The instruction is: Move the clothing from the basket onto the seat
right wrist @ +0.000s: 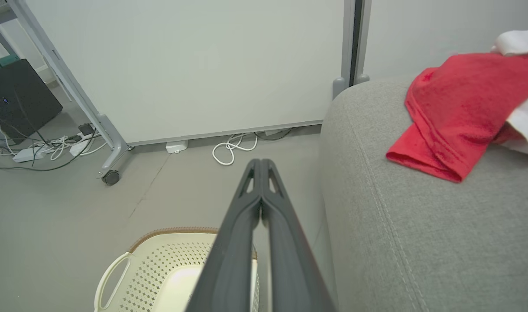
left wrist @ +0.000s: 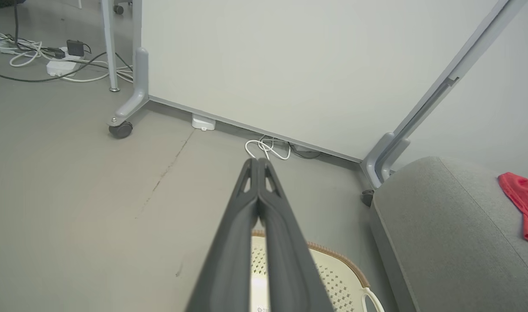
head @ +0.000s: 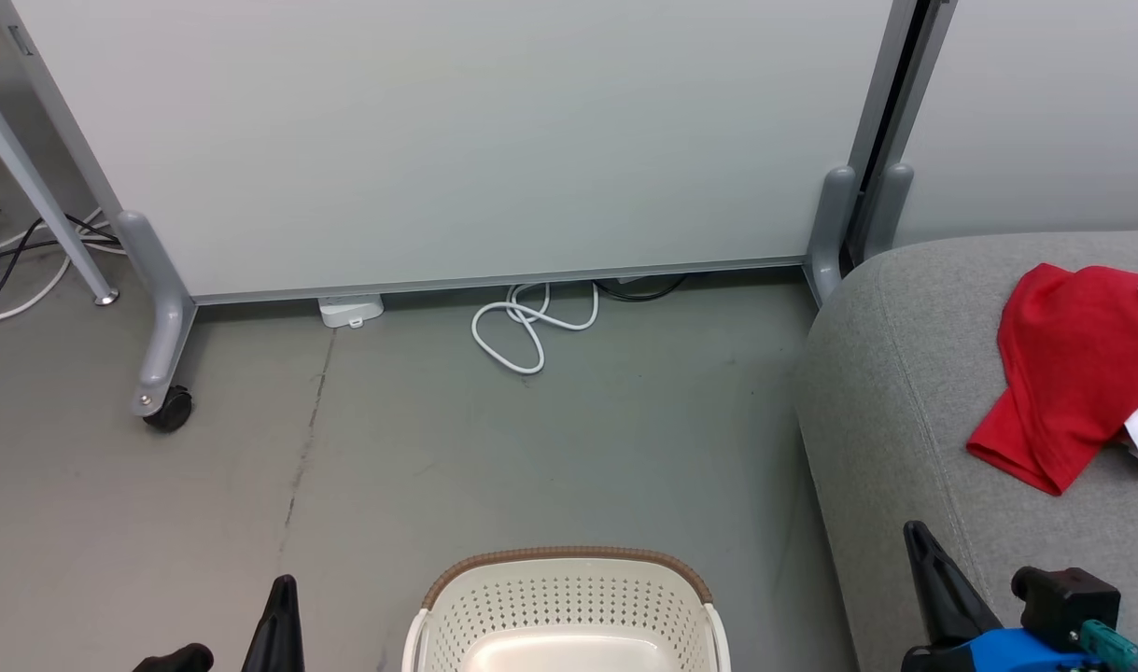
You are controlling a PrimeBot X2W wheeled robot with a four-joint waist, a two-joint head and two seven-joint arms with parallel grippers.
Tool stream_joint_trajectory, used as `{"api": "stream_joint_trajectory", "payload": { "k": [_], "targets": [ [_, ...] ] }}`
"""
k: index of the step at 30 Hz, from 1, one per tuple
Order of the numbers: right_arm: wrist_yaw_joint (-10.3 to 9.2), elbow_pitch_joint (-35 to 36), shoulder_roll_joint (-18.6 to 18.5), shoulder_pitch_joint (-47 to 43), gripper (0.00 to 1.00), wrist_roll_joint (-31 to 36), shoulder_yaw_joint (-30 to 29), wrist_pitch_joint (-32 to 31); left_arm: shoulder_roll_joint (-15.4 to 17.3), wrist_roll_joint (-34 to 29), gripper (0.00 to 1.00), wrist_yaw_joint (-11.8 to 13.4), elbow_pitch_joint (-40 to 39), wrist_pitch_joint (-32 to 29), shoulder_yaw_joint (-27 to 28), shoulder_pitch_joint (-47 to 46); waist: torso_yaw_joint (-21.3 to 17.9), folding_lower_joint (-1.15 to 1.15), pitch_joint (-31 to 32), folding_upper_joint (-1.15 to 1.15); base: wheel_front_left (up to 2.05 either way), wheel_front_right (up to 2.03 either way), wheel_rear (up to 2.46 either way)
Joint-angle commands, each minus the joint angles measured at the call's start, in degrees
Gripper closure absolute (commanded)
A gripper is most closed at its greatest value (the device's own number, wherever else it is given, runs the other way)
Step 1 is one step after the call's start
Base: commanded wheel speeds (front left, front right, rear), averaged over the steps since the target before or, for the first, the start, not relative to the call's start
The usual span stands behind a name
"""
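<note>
Red clothing [head: 1068, 373] with white panels lies crumpled on the grey seat [head: 895, 392] at the right; it also shows in the right wrist view [right wrist: 458, 108] and, partly, in the left wrist view [left wrist: 526, 199]. The cream basket [head: 569, 607] with a brown rim stands on the floor at bottom centre, its visible inside bare. My left gripper [left wrist: 257, 161] is shut with nothing in it, held to the left of the basket. My right gripper [right wrist: 260, 161] is shut too and holds nothing, over the seat's left edge.
A pale partition panel [head: 456, 140] on grey castor feet [head: 162, 373] stands behind the open floor. A coiled white cable [head: 522, 327] and a small white box [head: 351, 310] lie at its base. More cables and a power strip [left wrist: 60, 65] lie far left.
</note>
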State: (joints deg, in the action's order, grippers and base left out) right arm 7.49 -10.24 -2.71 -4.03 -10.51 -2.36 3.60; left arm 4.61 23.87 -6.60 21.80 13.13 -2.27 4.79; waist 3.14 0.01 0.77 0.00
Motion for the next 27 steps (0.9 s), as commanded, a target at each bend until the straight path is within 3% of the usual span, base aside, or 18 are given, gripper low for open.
{"api": "stream_joint_trajectory", "payload": {
  "k": [1,27],
  "targets": [
    [0.00,0.61,-0.11,1.24,1.00,-3.73,-0.39,-0.37,0.04,2.99,1.00,-0.09,-1.28,-0.70,0.76,-1.66,-0.05,0.00,-0.01,0.00,0.00,0.00,0.00],
    [0.00,-0.55,-0.16,4.19,1.00,-28.71,-1.49,-3.39,-0.49,23.94,1.00,-0.41,-3.54,-6.68,3.27,-4.84,-0.71,0.00,-0.21,0.00,0.00,0.00,0.00]
  ]
}}
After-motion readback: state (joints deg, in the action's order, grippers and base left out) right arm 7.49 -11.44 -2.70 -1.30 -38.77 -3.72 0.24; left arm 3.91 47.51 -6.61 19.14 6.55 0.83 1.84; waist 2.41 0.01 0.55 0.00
